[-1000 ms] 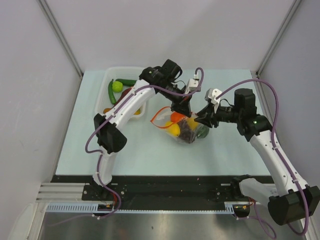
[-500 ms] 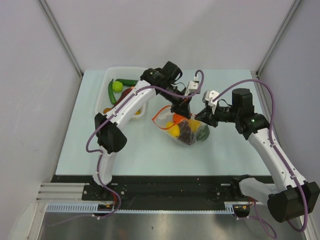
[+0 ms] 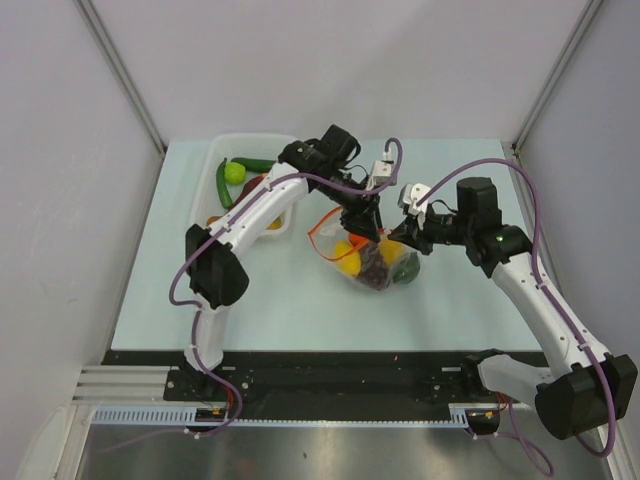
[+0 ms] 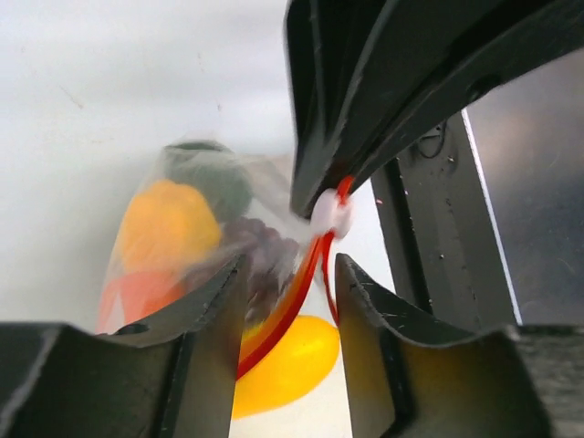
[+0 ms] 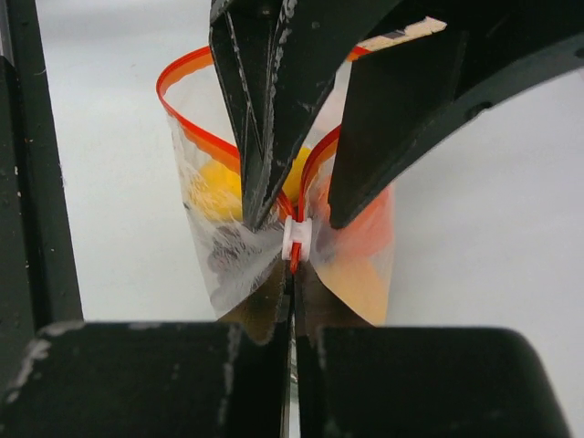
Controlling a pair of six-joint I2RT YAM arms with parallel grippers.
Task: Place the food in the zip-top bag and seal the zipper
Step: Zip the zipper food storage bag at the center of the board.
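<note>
Right wrist: crinkly clear zip-top bag (image 5: 228,255), curved red-orange zipper (image 5: 187,123).

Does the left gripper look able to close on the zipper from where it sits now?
Probably yes. The left gripper stands open astride the red zipper, with nothing else in the gap, right beside the white slider that the right gripper is shut on.

I'm looking down on a pale blue-green table (image 3: 300,315) boxed in by 3 plain white walls (image 3: 330,60), with 2 grey metal struts (image 3: 120,80) running up the back corners. The light is soft and even, and a black rail (image 3: 340,375) edges the near side.
</note>
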